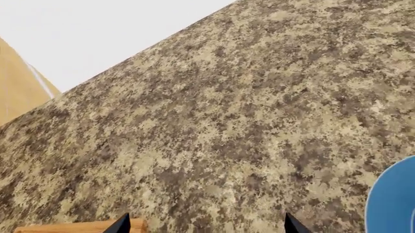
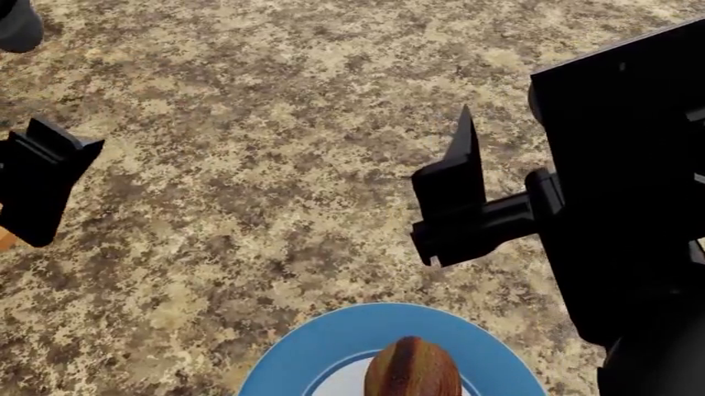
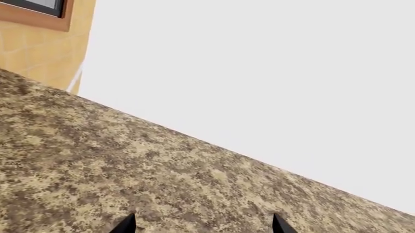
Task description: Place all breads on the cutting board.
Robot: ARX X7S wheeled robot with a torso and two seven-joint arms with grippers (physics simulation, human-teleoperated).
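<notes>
Both pincers (image 1: 206,224) (image 3: 202,224) apart, tips cropped; reddish-brown roll (image 2: 412,369) on blue plate (image 2: 289,357), half cut off, below-left of R pincer.

A speckled brown granite countertop (image 2: 276,165) fills the scene. Behind it stands a plain white wall (image 3: 259,73). A tan wall (image 3: 39,48) carries a wood-framed window (image 3: 32,9).

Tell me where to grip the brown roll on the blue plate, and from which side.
Grip the roll across its narrow middle, coming straight down from above. It lies on the blue plate, whose rim likely blocks a low sideways approach. Only its top end shows, so the long axis is a guess.
</notes>
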